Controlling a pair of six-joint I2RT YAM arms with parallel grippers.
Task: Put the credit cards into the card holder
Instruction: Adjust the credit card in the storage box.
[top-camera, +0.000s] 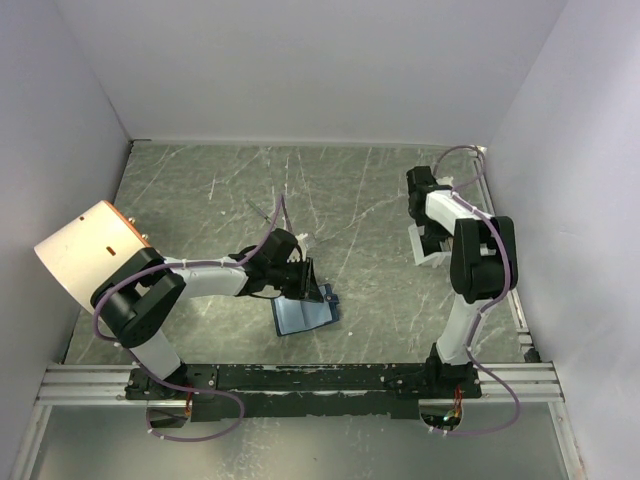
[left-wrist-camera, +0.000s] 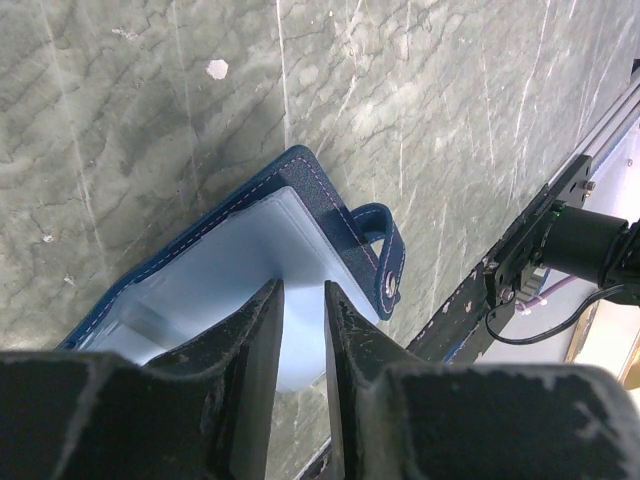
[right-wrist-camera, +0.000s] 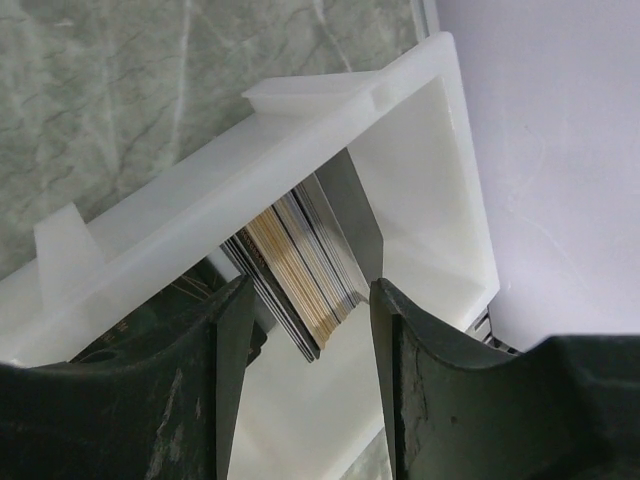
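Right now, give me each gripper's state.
Left gripper: closed on the card holder.
Right gripper: open, straddling the credit cards in the white tray.

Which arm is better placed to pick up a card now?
Right. The right gripper hangs in the white tray, fingers open on either side of the cards. The left gripper is far off, at the wallet.

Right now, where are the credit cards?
In the right wrist view, the credit cards stand on edge inside the white tray at the table's right side, between the right gripper's fingers.
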